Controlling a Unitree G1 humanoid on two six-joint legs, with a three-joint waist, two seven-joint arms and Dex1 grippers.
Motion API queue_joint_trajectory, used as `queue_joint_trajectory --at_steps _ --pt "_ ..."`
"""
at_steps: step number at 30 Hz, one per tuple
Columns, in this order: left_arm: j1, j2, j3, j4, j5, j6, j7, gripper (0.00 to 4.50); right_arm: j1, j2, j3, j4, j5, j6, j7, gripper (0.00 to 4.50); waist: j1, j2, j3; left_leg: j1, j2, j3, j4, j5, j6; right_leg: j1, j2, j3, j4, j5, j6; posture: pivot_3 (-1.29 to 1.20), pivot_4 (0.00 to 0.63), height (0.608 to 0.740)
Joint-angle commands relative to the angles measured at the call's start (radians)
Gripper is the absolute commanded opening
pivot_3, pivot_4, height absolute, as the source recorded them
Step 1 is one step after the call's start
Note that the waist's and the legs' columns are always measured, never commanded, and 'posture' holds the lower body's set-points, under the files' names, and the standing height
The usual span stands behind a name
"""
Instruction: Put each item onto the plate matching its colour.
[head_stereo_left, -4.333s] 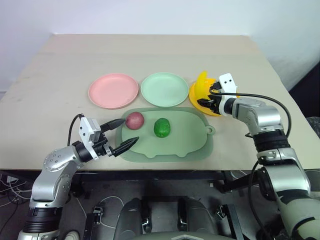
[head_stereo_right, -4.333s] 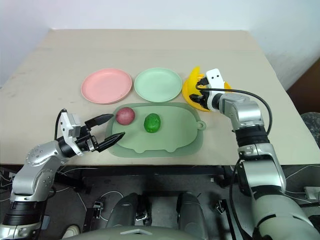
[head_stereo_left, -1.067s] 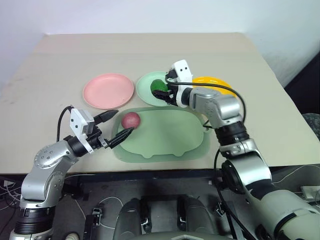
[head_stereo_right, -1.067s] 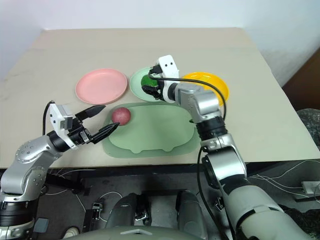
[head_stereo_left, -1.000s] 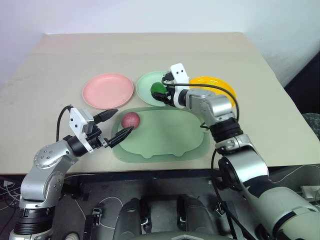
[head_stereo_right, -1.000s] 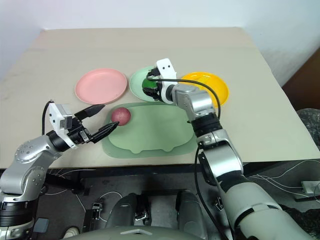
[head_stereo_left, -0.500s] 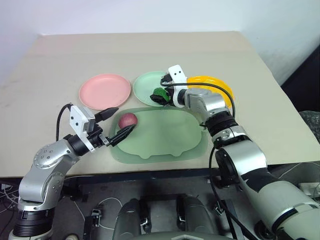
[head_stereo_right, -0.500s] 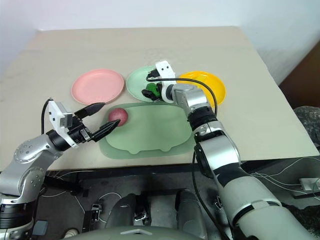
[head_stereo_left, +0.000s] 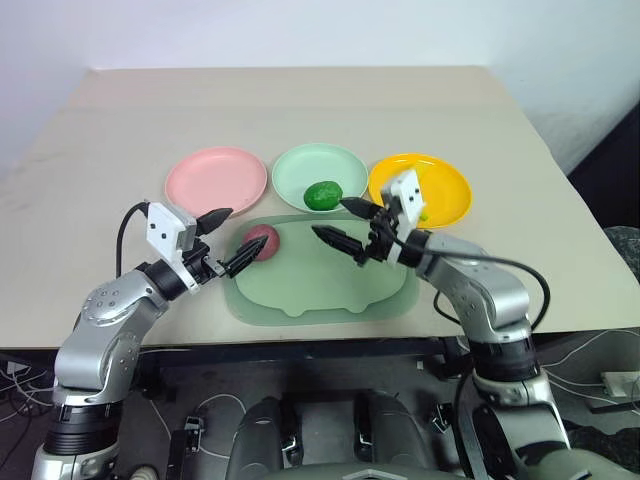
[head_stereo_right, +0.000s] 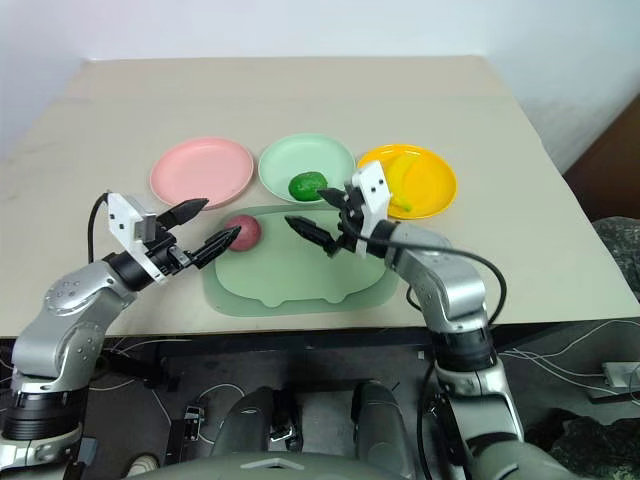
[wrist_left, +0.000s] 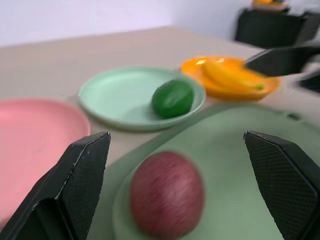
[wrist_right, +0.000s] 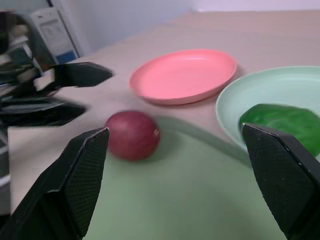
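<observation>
The dull red ball (head_stereo_left: 262, 241) lies at the left end of the pale green tray (head_stereo_left: 330, 285). My left gripper (head_stereo_left: 240, 237) is open, and its fingertips straddle the ball from the near left without gripping it. The dark green oval (head_stereo_left: 322, 195) rests on the mint plate (head_stereo_left: 298, 168). The banana (wrist_left: 227, 75) lies on the yellow plate (head_stereo_left: 452, 188). The pink plate (head_stereo_left: 216, 180) is bare. My right gripper (head_stereo_left: 333, 219) hovers open over the tray's middle, pointing left, a short way from the green oval, with nothing between its fingers.
The three plates stand in a row behind the tray on a beige table (head_stereo_left: 300, 110). The tray lies close to the table's near edge. My two grippers point at each other across the tray's left half.
My right gripper has opened, left the green oval on the mint plate and drawn back over the tray. My left gripper has edged up and to the left by the red ball.
</observation>
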Motion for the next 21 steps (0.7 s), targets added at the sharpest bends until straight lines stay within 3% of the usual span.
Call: queue_joint_trajectory --at_steps 1,8,21 --pt "-0.017 -0.019 -0.012 0.03 0.033 -0.056 -0.001 4.5 0.054 -0.036 0.033 -0.093 -0.005 -0.046 0.022 4.48 0.0 0.0 0.0 0.0 0.0 0.0 0.0 0.0 0.0 0.0 0.0 0.0 0.0 0.0 0.0 0.0 0.15 0.695" --pt "-0.074 -0.088 -0.06 0.157 0.076 -0.137 -0.039 4.5 0.074 -0.066 0.024 -0.12 -0.014 -0.048 -0.024 4.48 0.003 -0.001 -0.001 0.0 0.0 -0.001 0.002 0.0 0.0 0.001 0.0 0.0 0.0 0.0 0.0 0.0 0.15 0.695" --pt "-0.138 -0.096 -0.123 0.226 0.147 -0.101 -0.023 4.5 0.054 -0.096 -0.02 -0.101 0.0 -0.015 -0.078 4.48 0.003 -0.002 -0.001 0.0 0.0 -0.002 0.003 0.002 0.003 0.002 0.0 0.0 0.0 0.0 0.0 0.0 0.15 0.695"
